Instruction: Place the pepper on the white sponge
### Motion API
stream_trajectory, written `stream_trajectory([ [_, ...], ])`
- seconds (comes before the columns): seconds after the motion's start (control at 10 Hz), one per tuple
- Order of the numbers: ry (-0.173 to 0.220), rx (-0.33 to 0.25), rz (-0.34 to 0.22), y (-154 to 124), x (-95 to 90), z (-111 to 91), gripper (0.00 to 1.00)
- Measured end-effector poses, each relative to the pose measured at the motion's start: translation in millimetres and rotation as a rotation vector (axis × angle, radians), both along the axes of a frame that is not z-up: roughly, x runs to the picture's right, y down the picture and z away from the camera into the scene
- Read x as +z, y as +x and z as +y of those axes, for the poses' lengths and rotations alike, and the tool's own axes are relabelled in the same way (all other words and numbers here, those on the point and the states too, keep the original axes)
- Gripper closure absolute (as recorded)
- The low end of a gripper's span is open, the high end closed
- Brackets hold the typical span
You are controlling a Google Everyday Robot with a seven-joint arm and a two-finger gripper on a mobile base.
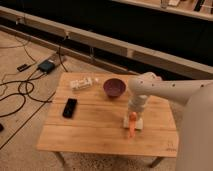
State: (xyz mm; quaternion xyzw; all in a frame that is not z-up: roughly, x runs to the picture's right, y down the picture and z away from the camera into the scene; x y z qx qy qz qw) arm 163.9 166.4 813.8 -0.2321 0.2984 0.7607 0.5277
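The orange-red pepper [132, 123] lies across the white sponge [135, 122], at the right middle of the wooden table [95, 125]. My gripper [134, 111] hangs straight down from the white arm, directly over the pepper. The arm's wrist hides part of the sponge.
A purple bowl [114, 87] sits just behind and left of the sponge. A whitish packet [82, 83] lies at the back left, a black phone [70, 107] at the left. Cables and a small box [46, 66] lie on the floor to the left.
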Motion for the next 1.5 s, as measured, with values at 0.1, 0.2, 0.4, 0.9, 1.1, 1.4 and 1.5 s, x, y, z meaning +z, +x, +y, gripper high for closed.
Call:
stream_trajectory([
  [0.1,-0.002,0.001,0.002,1.3,0.0,0.2,0.5],
  [0.2,-0.005,0.002,0.004,2.6,-0.1,0.7,0.4],
  [0.4,-0.009,0.002,0.005,3.5,-0.6,2.6,0.24],
  [0.9,-0.007,0.007,0.01,4.5,-1.2,4.5,0.23],
  [1.1,0.006,0.009,0.015,6.1,-3.6,0.8,0.23],
  [1.4,0.041,-0.003,-0.009,-2.2,-19.3,-15.7,0.23],
  [1.5,0.045,-0.005,-0.016,-4.5,-20.4,-17.1,0.23],
])
